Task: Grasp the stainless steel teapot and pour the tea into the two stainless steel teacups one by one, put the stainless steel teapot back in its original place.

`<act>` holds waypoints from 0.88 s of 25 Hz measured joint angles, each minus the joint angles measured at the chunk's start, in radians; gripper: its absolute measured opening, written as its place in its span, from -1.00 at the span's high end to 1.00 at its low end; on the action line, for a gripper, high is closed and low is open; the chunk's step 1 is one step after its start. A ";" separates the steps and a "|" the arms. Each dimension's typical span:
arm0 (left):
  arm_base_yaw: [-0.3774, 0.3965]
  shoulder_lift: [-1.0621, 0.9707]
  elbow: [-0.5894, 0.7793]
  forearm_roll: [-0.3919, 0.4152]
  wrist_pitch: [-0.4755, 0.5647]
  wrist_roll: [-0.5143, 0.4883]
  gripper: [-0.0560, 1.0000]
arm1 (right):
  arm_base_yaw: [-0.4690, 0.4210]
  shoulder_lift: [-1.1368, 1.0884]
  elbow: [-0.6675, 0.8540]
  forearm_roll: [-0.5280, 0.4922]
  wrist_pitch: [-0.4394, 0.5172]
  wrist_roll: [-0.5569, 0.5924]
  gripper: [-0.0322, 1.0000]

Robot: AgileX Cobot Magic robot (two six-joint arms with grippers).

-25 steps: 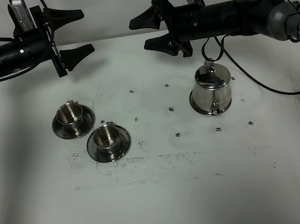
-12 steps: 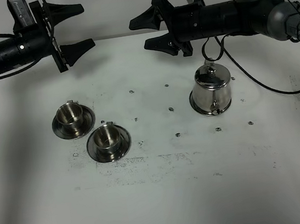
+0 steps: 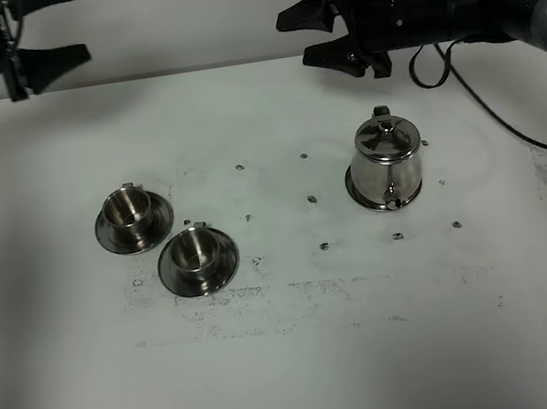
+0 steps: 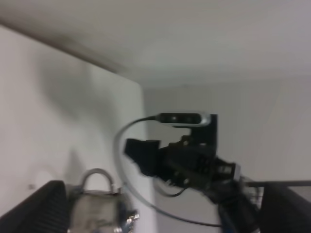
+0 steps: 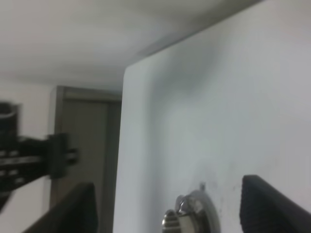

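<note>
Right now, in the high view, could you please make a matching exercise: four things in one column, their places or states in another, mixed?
1. teapot
2. right end effector
3. left end effector
4. front teacup

A. open, at the upper left edge
B. open, beyond the teapot, touching nothing
C. right of middle, standing alone
D. left of middle, next to the rear teacup

Pairs: 1-C, 2-B, 3-A, 4-D.
</note>
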 joint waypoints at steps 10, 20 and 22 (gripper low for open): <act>0.177 -0.470 0.001 0.553 0.002 -0.144 -0.43 | -0.120 -0.054 0.000 -0.031 0.014 -0.033 -0.21; 0.082 -0.890 0.240 0.689 0.002 -0.094 -0.42 | -0.152 -0.069 -0.041 -0.040 0.076 -0.051 -0.21; 0.025 -0.968 0.311 0.764 -0.008 -0.090 -0.41 | -0.152 -0.069 -0.061 -0.040 0.085 -0.051 -0.21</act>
